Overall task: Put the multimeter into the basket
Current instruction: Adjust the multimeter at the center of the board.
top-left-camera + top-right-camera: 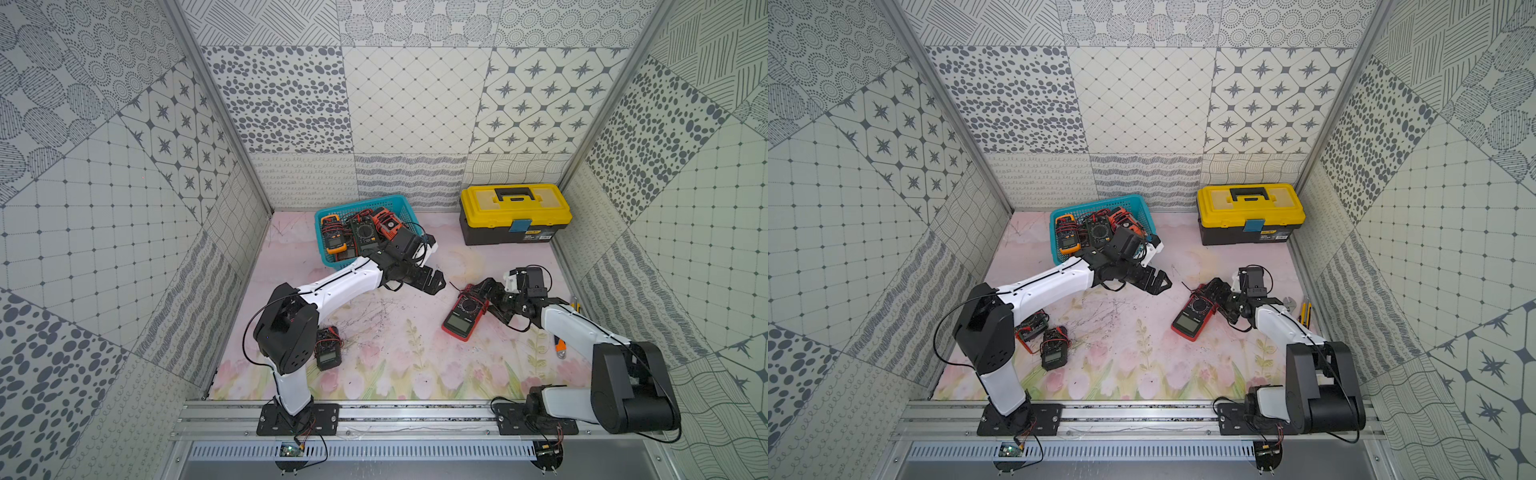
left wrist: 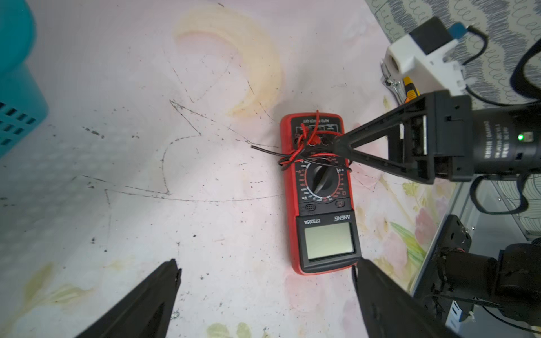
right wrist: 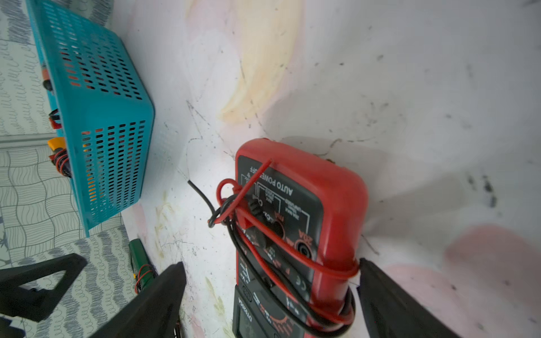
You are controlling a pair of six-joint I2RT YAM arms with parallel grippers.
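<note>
Right gripper (image 3: pixel 269 264), jaws spread, straddles red multimeter (image 3: pixel 307 204) (likely rigid, light, slick; leads (image 3: pixel 295 259) wound round): grip its long flanks; left gripper (image 1: pixel 436 283), at ten o'clock, unclenched, empty

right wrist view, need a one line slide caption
Open right tool flanking a lead-wrapped red multimeter, turquoise basket standing apart in the background.
</note>
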